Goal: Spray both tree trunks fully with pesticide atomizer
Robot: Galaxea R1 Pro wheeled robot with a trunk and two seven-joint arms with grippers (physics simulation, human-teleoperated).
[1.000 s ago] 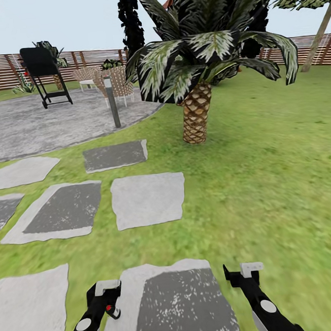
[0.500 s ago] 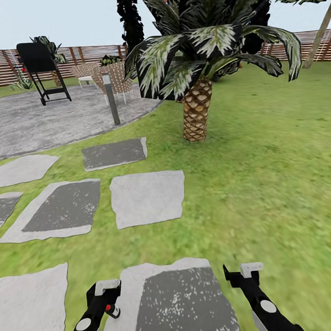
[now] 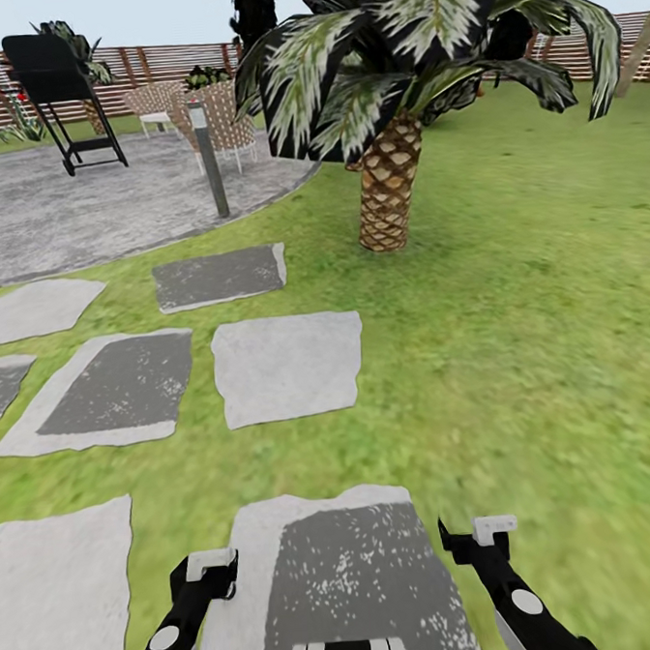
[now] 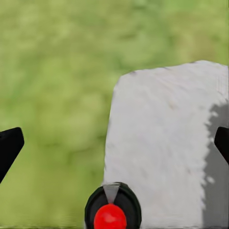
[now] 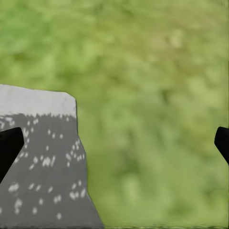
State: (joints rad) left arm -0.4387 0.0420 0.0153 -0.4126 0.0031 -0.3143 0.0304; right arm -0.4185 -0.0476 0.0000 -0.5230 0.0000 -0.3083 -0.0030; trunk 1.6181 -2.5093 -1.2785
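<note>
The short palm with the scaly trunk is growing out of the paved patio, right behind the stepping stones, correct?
Not quite. The head view shows the short palm rooted in the lawn, beside the paved patio's edge, not in it. It does stand beyond the stepping stones.

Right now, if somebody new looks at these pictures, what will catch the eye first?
First comes the short palm with its scaly orange-brown trunk and striped fronds, ahead on the lawn. Left of it, grey stepping stones lead toward a round paved patio with a black grill and wicker chairs, before the slatted fence.
</note>
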